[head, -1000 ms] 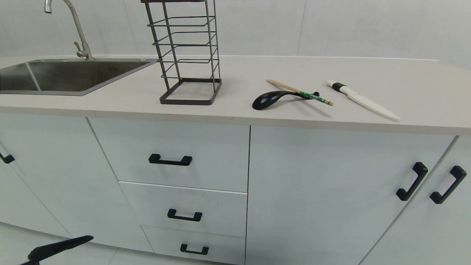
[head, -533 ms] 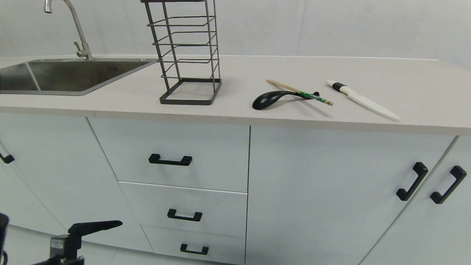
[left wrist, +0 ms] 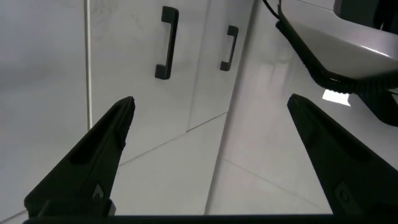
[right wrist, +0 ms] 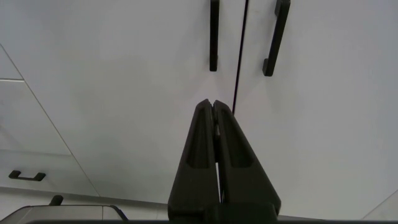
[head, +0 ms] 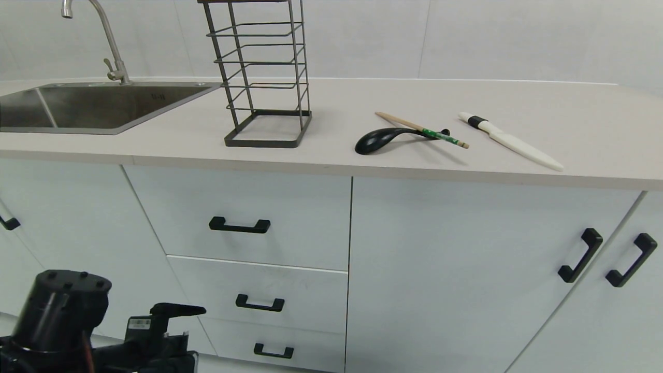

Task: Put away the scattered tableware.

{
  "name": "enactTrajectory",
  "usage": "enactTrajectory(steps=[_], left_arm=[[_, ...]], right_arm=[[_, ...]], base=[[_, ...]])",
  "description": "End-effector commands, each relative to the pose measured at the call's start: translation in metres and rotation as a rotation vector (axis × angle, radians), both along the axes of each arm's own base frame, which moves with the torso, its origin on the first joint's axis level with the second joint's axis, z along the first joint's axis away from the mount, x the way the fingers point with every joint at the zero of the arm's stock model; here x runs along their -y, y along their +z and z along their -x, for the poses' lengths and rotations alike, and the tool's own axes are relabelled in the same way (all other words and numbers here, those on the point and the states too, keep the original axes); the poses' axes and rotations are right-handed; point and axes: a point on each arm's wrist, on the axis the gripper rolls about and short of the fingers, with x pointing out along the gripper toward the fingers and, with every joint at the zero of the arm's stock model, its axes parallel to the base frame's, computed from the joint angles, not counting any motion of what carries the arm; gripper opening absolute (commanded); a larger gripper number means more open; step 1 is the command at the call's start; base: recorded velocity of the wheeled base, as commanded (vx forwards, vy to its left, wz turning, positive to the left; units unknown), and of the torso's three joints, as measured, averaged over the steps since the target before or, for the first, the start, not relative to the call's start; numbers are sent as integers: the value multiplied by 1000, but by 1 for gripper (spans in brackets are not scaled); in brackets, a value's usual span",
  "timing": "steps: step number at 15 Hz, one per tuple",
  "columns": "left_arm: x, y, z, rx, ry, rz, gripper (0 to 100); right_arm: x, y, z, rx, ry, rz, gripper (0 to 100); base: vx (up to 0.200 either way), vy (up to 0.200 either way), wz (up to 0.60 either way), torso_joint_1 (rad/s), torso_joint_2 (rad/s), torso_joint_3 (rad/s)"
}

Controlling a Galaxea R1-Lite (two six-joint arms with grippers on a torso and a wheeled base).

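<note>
Kitchen: steel sink with tap, long countertop, white cabinets and drawers below.

The pale bench carries one glossy black plastic spoon, one white knife with a black band and one tall dark wire rack. The thin wooden chopsticks with green bands lie so close together that one or two cannot be told. There is one steel sink with one curved metal tap. Six black bar handles sit on the white cupboard fronts: three on drawers, three on doors.
</note>
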Motion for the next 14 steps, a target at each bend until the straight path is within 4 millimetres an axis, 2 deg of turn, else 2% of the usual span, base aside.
enactTrajectory(steps=[1, 12, 14], left_arm=[[11, -21, -21, -62, -13, -27, 100], [35, -61, -72, -33, -26, -22, 100], [37, -67, -76, -33, -26, -22, 100]], right_arm=[[0, 0, 0, -2, 0, 0, 0], [0, 0, 0, -2, -1, 0, 0], [0, 0, 0, -2, -1, 0, 0]], base=[[0, 0, 0, 0, 0, 0], [0, 0, 0, 0, 0, 0], [0, 0, 0, 0, 0, 0]])
